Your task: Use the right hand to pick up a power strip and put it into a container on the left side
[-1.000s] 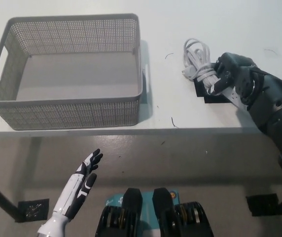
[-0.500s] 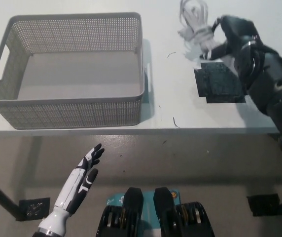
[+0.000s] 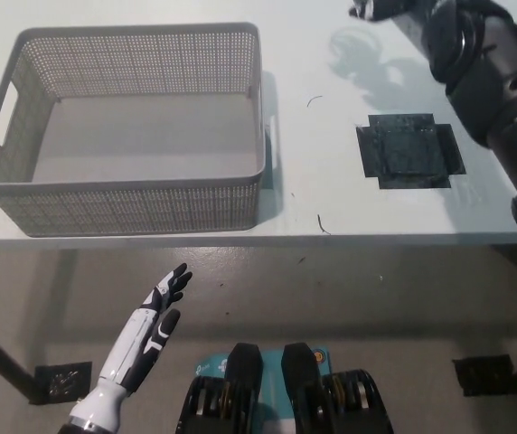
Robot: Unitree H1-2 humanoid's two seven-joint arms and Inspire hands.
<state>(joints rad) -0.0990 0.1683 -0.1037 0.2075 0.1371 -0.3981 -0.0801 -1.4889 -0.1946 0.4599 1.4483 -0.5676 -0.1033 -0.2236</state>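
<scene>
Nearest, below the tabletop edge, the white left hand [image 3: 155, 324] rests with its fingers spread and holding nothing. On the tabletop [image 3: 313, 181] the grey basket [image 3: 123, 194] sits at the left, nothing in it, and a flat black patch [image 3: 409, 150] lies to the right, with a faint shadow [image 3: 360, 54] on the surface beyond it. Farthest away, the black right arm [image 3: 489, 81] rises to the top edge of the view, where the right hand [image 3: 394, 11] is mostly cut off. Only a small pale scrap shows at that edge, which may be part of the power strip or its cord; the strip itself is not clearly visible, so it is probably held up out of view, and I cannot tell how the fingers are set. The risk from here is that a loose grip or a trailing cord could let the strip slip on the way across, or the cord could catch on the basket rim and leave it hanging outside.
</scene>
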